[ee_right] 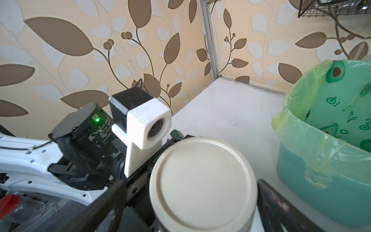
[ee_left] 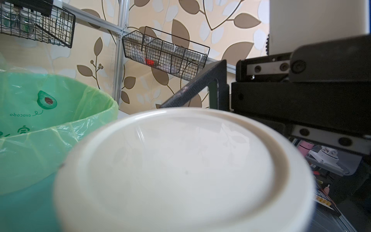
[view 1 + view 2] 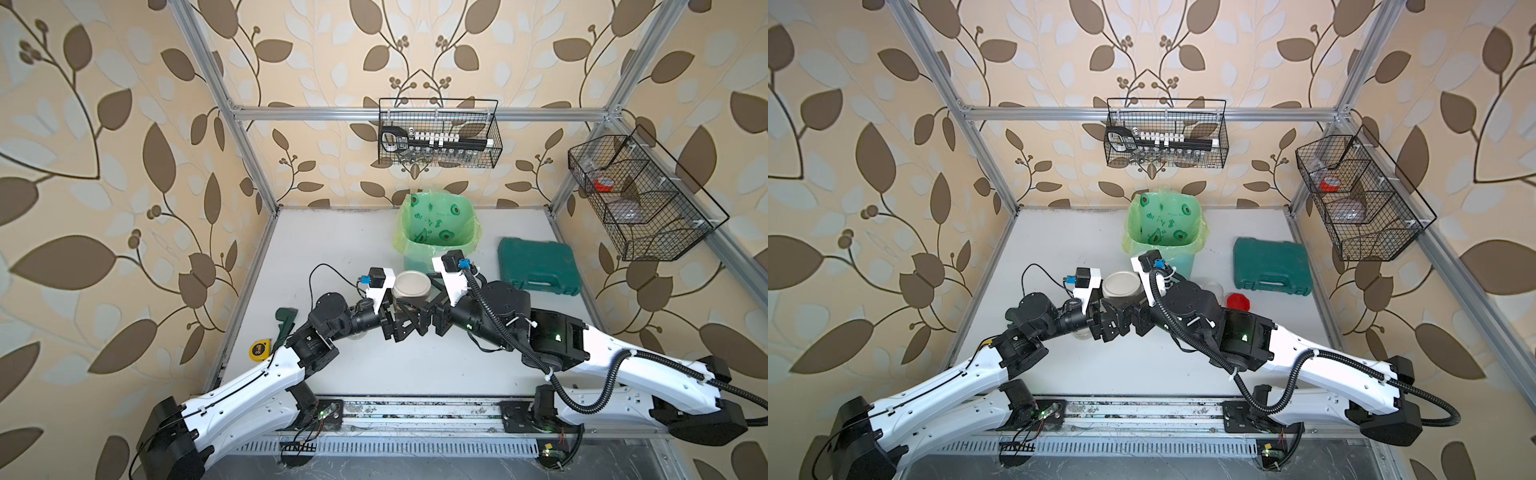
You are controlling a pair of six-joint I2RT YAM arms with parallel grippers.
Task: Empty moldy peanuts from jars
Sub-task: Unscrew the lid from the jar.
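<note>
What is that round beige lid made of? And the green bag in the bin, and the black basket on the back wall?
Beige lid: probably plastic, smooth and faintly glossy, with a moulded ring and soft reflections.
Green bag: thin plastic film, see-through, crinkled and shiny.
Black basket: looks like metal wire, dark-coated, an open grid.

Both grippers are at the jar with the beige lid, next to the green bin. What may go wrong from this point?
1. The right gripper stands open around the beige lid; closing off-centre may twist the jar in the left gripper, which seems to hold it.
2. The jar is beside the green bin, not over it; opened here, its contents may land on the table.
</note>
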